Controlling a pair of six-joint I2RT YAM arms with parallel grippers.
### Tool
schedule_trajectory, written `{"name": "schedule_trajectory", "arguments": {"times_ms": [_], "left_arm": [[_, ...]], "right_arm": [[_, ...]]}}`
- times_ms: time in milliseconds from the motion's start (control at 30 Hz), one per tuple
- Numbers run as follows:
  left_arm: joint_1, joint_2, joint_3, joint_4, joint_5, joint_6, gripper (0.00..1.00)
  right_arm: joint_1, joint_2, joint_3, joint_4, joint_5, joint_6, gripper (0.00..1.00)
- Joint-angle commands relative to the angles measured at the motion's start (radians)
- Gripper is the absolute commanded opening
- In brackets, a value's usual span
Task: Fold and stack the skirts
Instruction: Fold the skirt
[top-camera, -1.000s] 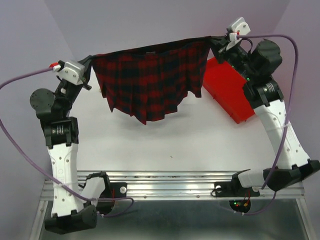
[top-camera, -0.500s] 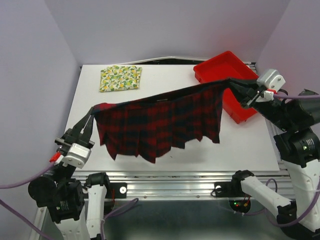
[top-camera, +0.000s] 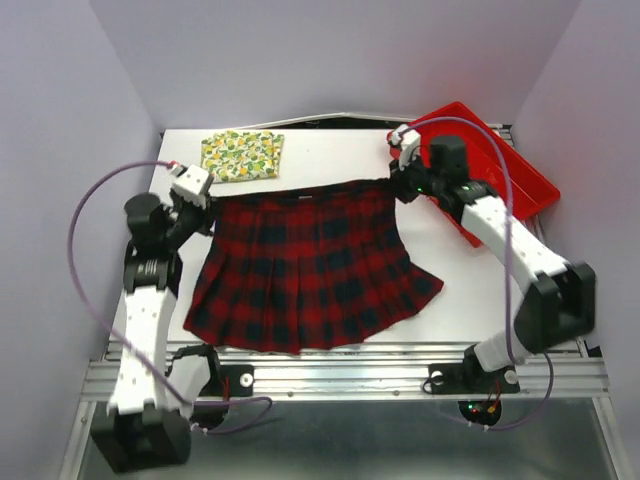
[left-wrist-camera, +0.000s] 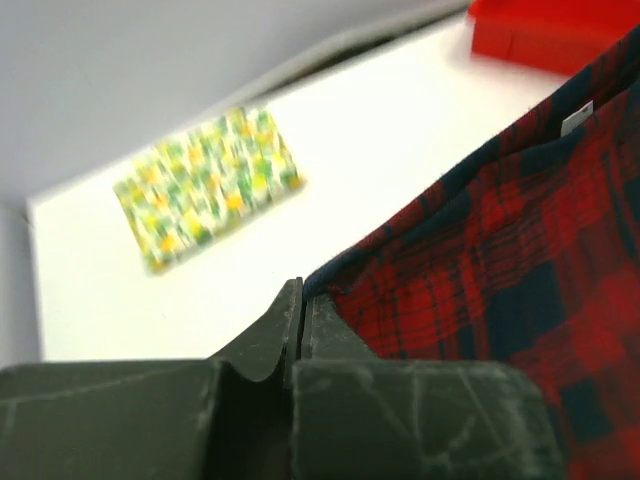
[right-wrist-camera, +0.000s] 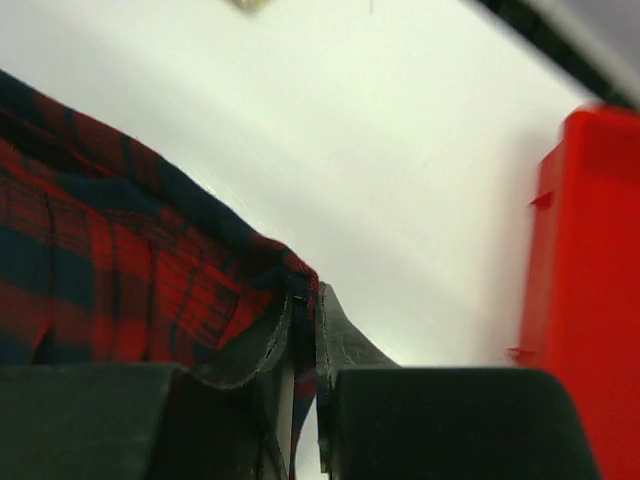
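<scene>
A white counter (top-camera: 480, 290) fills the middle of the top view, boxed in by plain lilac walls: a back wall (top-camera: 330, 50), a left wall (top-camera: 50, 120) and a right wall (top-camera: 590, 90). A ribbed aluminium rail (top-camera: 340, 365) runs along the counter's near edge, with a grey surface (top-camera: 350, 440) below it. The light is even and soft, casting only faint shadows.

The top view looks down from high on the near side of the plaid skirt (top-camera: 310, 270) and takes it all in, while each wrist view sits low and close at one waistband corner of it, facing beyond its far edge.
</scene>
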Motion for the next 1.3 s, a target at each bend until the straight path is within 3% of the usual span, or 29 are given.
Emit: {"name": "schedule_trajectory", "arguments": {"times_ms": [0, 100, 200, 300, 367, 433, 500, 533, 567, 667, 833, 933, 1000, 1100, 1267], "left_arm": [[-0.064, 0.312, 0.015, 0.175, -0.25, 0.08, 0.0], [-0.097, 0.523, 0.095, 0.235, -0.303, 0.077, 0.0], [-0.101, 0.791, 0.332, 0.264, -0.346, 0.028, 0.01], [-0.103, 1.046, 0.554, 0.232, -0.358, -0.007, 0.0], [-0.111, 1.114, 0.647, 0.191, -0.352, -0.008, 0.0], [-0.126, 1.175, 0.733, 0.175, -0.371, -0.011, 0.09], [-0.135, 1.21, 0.793, 0.16, -0.424, -0.018, 0.33], [-0.138, 1.212, 0.807, 0.132, -0.426, -0.021, 0.37], [-0.138, 1.206, 0.816, 0.121, -0.429, -0.024, 0.41], [-0.138, 1.102, 0.753, 0.097, -0.431, -0.009, 0.52], [-0.138, 0.837, 0.519, 0.04, -0.423, 0.009, 0.58], [-0.138, 0.714, 0.383, 0.011, -0.38, 0.014, 0.58], [-0.138, 0.665, 0.297, 0.011, -0.359, 0.009, 0.57], [-0.138, 0.599, 0.238, -0.001, -0.342, 0.018, 0.57], [-0.137, 0.545, 0.187, -0.044, -0.374, 0.025, 0.57]], "right_arm": [[-0.03, 0.291, 0.102, 0.071, 0.167, 0.036, 0.01], [-0.03, 0.569, 0.257, 0.05, 0.184, 0.027, 0.01], [-0.03, 0.792, 0.54, 0.017, 0.218, 0.026, 0.01], [-0.03, 0.938, 0.732, -0.027, 0.265, 0.03, 0.01], [-0.03, 0.974, 0.787, -0.03, 0.269, 0.033, 0.01], [-0.03, 1.009, 0.84, -0.033, 0.281, 0.047, 0.01], [-0.03, 1.032, 0.88, -0.055, 0.339, 0.061, 0.26], [-0.03, 1.037, 0.891, -0.079, 0.35, 0.054, 0.53], [-0.03, 1.018, 0.888, -0.081, 0.365, 0.053, 0.61], [-0.039, 0.898, 0.729, -0.078, 0.361, 0.043, 0.59], [-0.039, 0.686, 0.459, -0.088, 0.18, 0.014, 0.57], [-0.039, 0.653, 0.362, -0.157, 0.117, -0.012, 0.48], [-0.039, 0.659, 0.328, -0.203, 0.056, -0.032, 0.37], [-0.039, 0.667, 0.25, -0.275, 0.011, -0.034, 0.26], [0.047, 0.649, 0.111, -0.412, -0.006, -0.062, 0.17]]}}
